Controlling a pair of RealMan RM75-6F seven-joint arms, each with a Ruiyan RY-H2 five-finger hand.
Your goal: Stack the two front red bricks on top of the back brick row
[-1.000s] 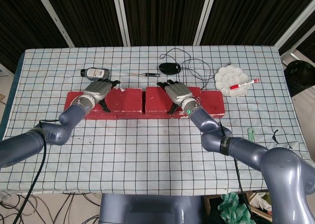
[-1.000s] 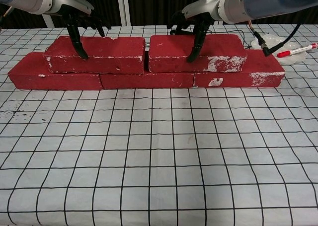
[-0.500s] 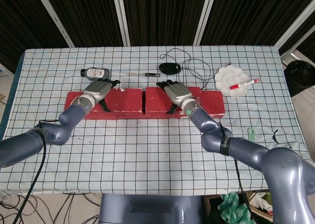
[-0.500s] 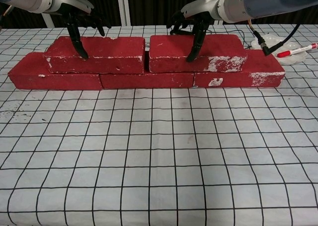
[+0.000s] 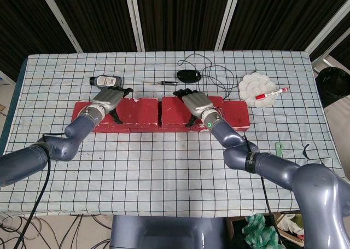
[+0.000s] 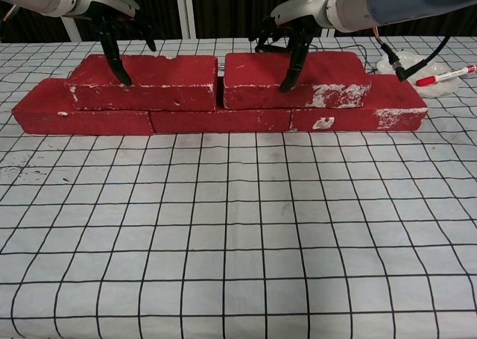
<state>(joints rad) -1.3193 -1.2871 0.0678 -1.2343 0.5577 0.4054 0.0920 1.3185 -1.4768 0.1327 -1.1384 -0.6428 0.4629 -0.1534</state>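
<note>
Both upper bricks sit on the back row now, across the middle of the checked table [image 5: 164, 167], nearer its far edge than its near one. The left top brick [image 6: 149, 80] lies on the bottom row of bricks [image 6: 216, 120], bridging a joint below, and the right top brick [image 6: 309, 78] sits beside it with a narrow gap between the two. The left hand [image 5: 109, 99] is over the left end of its brick, fingers spread, dark fingertips [image 6: 119, 71] pointing down onto the brick's top face; whether they press or only brush it cannot be told. The right hand [image 5: 196, 102] hangs over the left part of its brick in the same way, fingers apart, one long fingertip [image 6: 289, 74] reaching down the front of the top face. Neither hand wraps around a brick. Along the far edge lie a small bottle [image 5: 103, 81] on its side, a thin screwdriver [image 5: 159, 82], a black oval device [image 5: 188, 74] with a looping cable, and toward the far right corner a white palette [image 5: 257, 88] with a red-capped pen [image 5: 272, 93] across it.
</note>
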